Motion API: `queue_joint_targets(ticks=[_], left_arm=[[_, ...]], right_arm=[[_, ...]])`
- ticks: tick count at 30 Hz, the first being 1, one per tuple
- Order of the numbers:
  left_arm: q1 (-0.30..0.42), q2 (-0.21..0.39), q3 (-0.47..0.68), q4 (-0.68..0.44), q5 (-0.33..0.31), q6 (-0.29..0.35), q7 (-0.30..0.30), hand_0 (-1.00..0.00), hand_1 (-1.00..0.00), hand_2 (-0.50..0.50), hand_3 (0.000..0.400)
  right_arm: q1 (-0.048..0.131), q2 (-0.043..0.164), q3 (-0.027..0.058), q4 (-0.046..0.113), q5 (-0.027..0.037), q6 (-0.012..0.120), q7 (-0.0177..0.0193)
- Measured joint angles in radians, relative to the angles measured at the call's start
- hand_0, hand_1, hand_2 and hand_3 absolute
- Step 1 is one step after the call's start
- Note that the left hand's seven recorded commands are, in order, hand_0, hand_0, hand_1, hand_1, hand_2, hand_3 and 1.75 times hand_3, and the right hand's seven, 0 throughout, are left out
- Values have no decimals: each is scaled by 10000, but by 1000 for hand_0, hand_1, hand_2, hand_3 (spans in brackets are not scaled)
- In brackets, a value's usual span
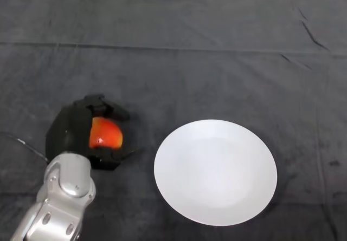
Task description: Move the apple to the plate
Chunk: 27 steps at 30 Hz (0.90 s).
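Note:
A red-orange apple (105, 134) sits inside my black left hand (69, 131) at the left of the table. The fingers curl over its far side and the thumb closes under its near side, so the hand is shut on the apple. Much of the apple is hidden by the hand. I cannot tell whether the apple rests on the cloth or is lifted. The white round plate (216, 170) lies flat to the right of the hand, with a small gap between them. It holds nothing.
A dark grey cloth (206, 67) covers the whole table, with a few creases at the far right. My silver-grey forearm (62, 197) comes in from the lower left corner.

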Motion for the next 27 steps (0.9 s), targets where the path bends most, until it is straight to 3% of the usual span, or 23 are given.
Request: queue_joint_targets(ticks=[8,12,17,27], left_arm=[[-328,176,-826,-1642,465,914,-23,-1000,-1000,0,400],[-551,160,-1293,-1794,788,1195,-19,-1000,-1000,0,400],[-659,125,-1778,-1865,1117,1217,77,-1000,-1000,0,400],[-1035,-90,-2746,-1849,1117,818,289,-1000,-1000,0,400]], right_arm=[[0,0,1,0,0,2,-1],[0,0,1,0,0,2,0],[0,0,0,0,1,1,0],[0,0,2,0,0,2,0]])
